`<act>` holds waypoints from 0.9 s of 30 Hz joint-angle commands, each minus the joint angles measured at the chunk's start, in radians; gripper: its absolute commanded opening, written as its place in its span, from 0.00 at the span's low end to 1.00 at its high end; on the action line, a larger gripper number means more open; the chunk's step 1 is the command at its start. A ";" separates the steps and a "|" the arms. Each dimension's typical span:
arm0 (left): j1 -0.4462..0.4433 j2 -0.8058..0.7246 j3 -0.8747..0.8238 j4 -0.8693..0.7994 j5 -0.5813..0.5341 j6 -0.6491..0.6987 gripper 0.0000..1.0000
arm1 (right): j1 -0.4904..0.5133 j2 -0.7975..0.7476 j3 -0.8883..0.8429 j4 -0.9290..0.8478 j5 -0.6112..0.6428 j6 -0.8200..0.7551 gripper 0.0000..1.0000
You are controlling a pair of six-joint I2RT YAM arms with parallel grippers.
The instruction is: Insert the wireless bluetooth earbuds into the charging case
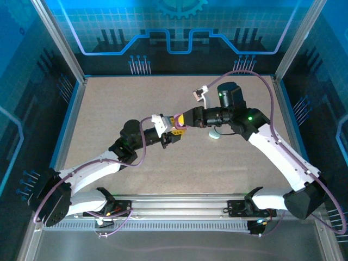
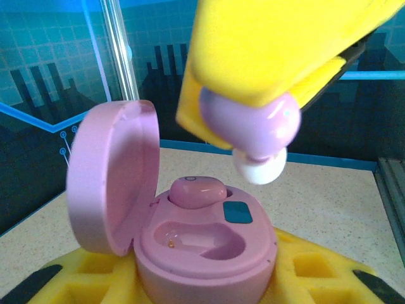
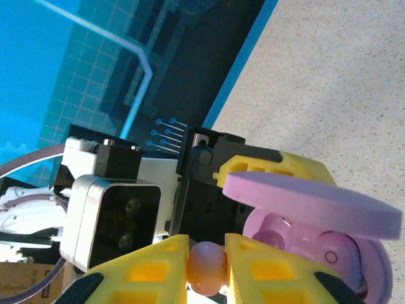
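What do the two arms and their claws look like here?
Both the left arm and right arm have white links with black joints and bases. Purple cables loop along each. The left claw and right claw have chunky yellow fingers with recessed pockets on black mounts. Small green lights glow on the right arm.

The whole table (image 1: 109,109) is viewed steeply downward and from afar, from above its near edge. The open pink case (image 2: 202,253) is seen at very close range from the left wrist, faced level toward the right side wall, and equally near from the right wrist, faced toward the left arm (image 3: 202,190); the case and the earbud (image 2: 250,123) are shared by both wrist views.
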 commanded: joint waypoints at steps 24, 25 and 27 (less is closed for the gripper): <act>-0.011 0.009 -0.003 0.068 -0.027 -0.013 0.32 | 0.083 0.071 0.088 -0.142 0.189 -0.083 0.24; -0.011 0.010 -0.003 0.070 -0.028 -0.014 0.32 | 0.086 0.074 0.092 -0.159 0.203 -0.090 0.24; -0.012 0.007 -0.004 0.073 -0.029 -0.015 0.32 | 0.087 0.077 0.096 -0.181 0.220 -0.097 0.25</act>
